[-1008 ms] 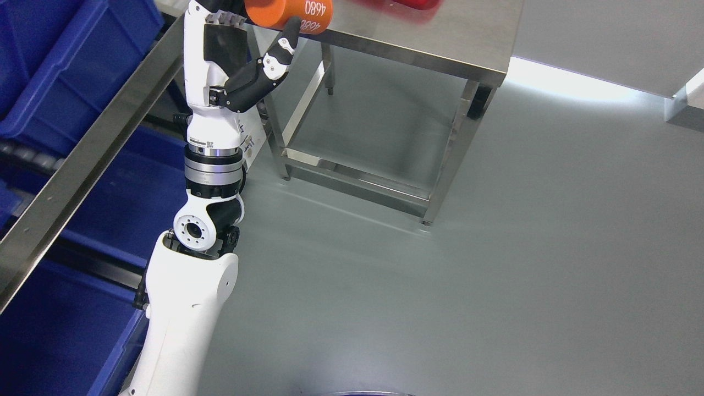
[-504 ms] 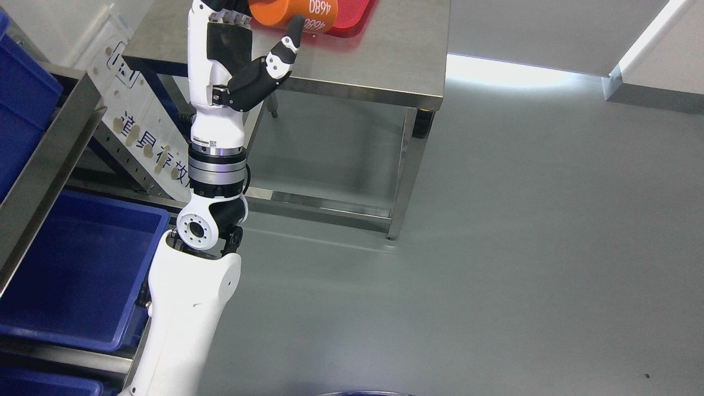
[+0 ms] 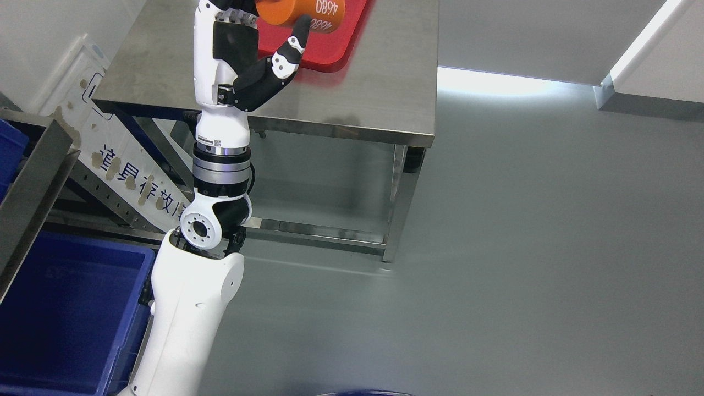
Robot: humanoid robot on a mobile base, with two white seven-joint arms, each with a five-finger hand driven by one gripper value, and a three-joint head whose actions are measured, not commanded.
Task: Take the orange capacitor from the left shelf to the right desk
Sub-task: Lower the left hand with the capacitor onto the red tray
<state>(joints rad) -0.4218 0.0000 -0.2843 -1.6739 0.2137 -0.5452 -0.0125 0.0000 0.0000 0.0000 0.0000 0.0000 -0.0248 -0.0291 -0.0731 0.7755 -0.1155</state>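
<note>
Head view, left hand (image 3: 247,60) fingers clasping smooth orange capacitor (image 3: 300,11) cylinder, above glossy red tray (image 3: 335,47), brushed steel desk (image 3: 379,93).

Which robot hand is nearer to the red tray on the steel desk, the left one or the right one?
Left. The left robot hand holds the orange capacitor in front of the red tray. The right arm is out of view.
</note>
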